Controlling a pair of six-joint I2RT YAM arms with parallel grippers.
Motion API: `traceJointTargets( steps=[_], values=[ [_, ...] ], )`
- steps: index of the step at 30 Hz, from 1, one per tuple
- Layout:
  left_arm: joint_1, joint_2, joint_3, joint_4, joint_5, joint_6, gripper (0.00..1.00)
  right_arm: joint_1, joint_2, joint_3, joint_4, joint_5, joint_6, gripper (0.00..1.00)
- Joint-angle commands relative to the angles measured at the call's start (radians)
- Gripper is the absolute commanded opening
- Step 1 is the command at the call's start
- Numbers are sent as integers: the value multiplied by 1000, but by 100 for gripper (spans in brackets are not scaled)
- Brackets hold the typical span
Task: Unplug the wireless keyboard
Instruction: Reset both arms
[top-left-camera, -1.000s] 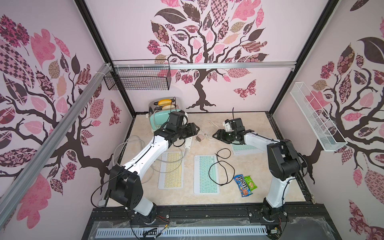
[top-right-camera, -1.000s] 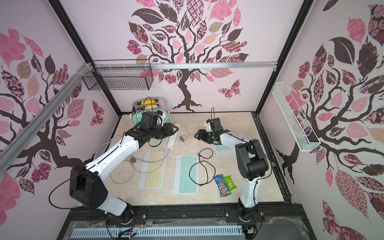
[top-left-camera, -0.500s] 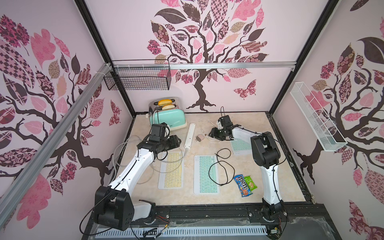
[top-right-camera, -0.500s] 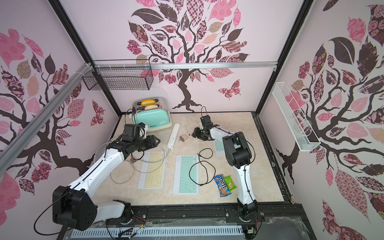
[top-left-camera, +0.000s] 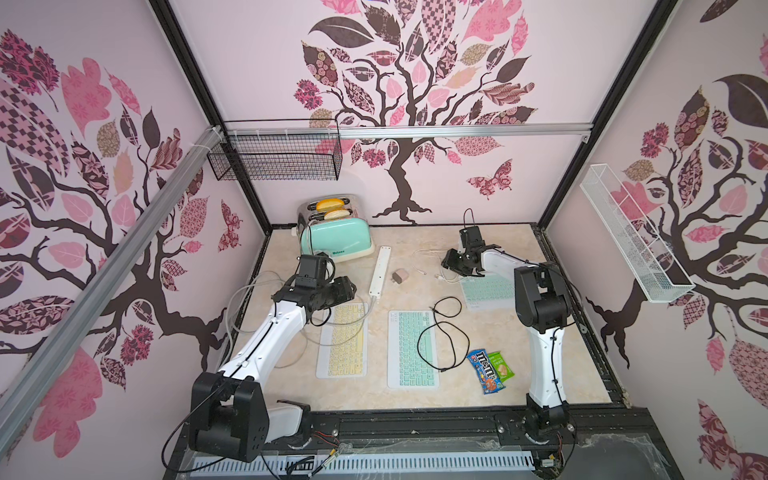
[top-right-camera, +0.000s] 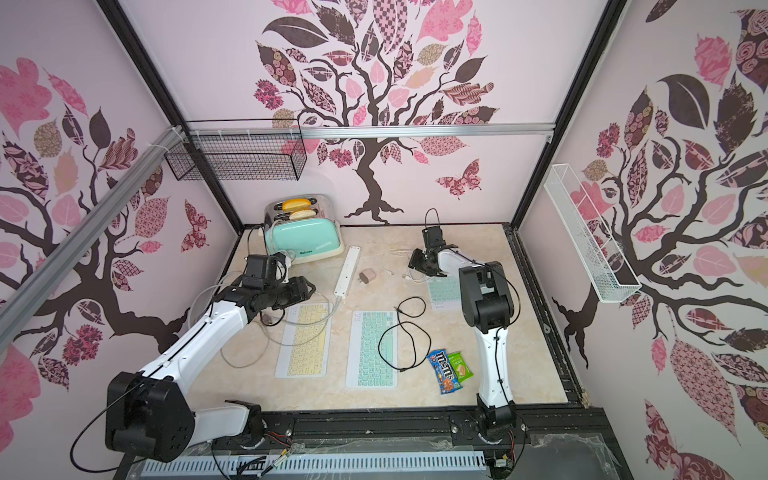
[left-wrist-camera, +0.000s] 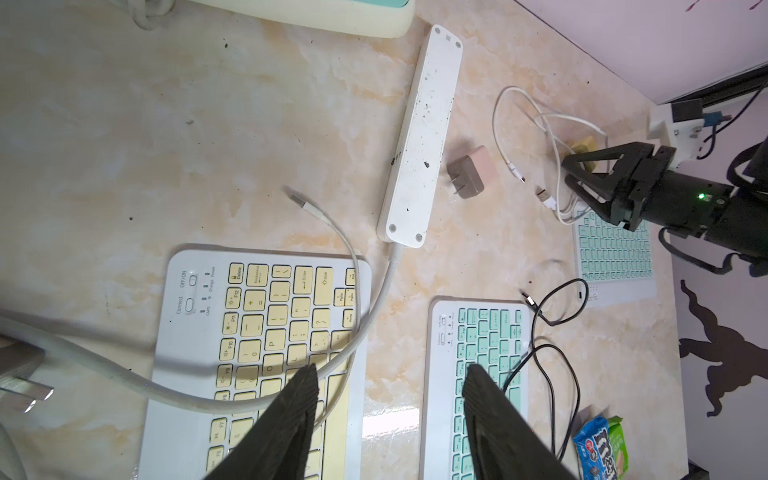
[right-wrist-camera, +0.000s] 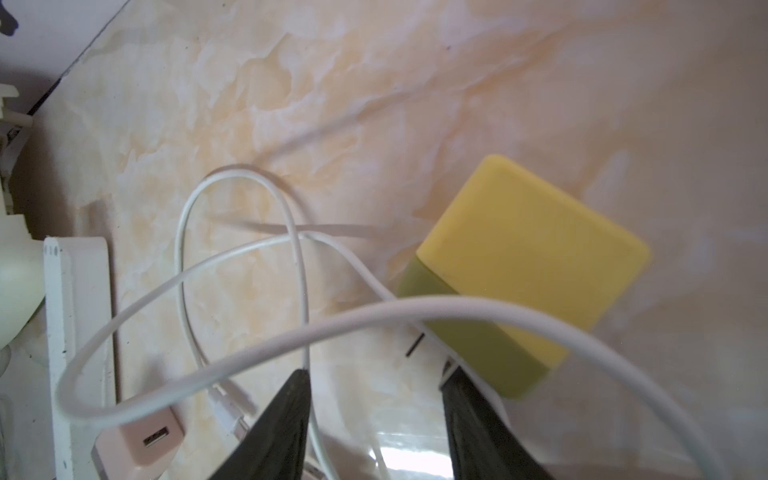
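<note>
Mint-green enamel is covering the toaster, which is holding two slices of bread in its slots at the back left of the table. A black wire basket and a white wire tray are hanging on the walls.

Three keyboards are lying on the table: a yellow keyboard, a middle keyboard with a black cable looping beside it, and the mint wireless keyboard at the right, partly under the right arm.

The right gripper is hovering at that keyboard's far edge with its fingers spread, gripping nothing. The right wrist view is showing a yellow charger touching one finger, with a white cable crossing in front.

The left gripper is hanging over the gap between the other two keyboards, its fingers parted too. Its wrist view is showing the white cable's loose plugs lying just beside the mint keyboard; whether anything is plugged into it cannot be told.
</note>
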Motion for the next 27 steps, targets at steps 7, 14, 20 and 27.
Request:
traceJointTargets(
  steps=[7,14,20,27],
  values=[
    [15,-67,-36,25,-51,46,60,8,-283,-145,-46,-18,-82,64],
    [18,-125,-63,54,-48,41,60,5,-579,-349,-110,136,-185,73],
    [18,-159,-67,70,-27,22,61,-7,-868,-643,68,476,-268,84],
    [21,-195,-104,80,-17,27,63,-18,-935,-1029,611,642,-506,99]
  ],
)
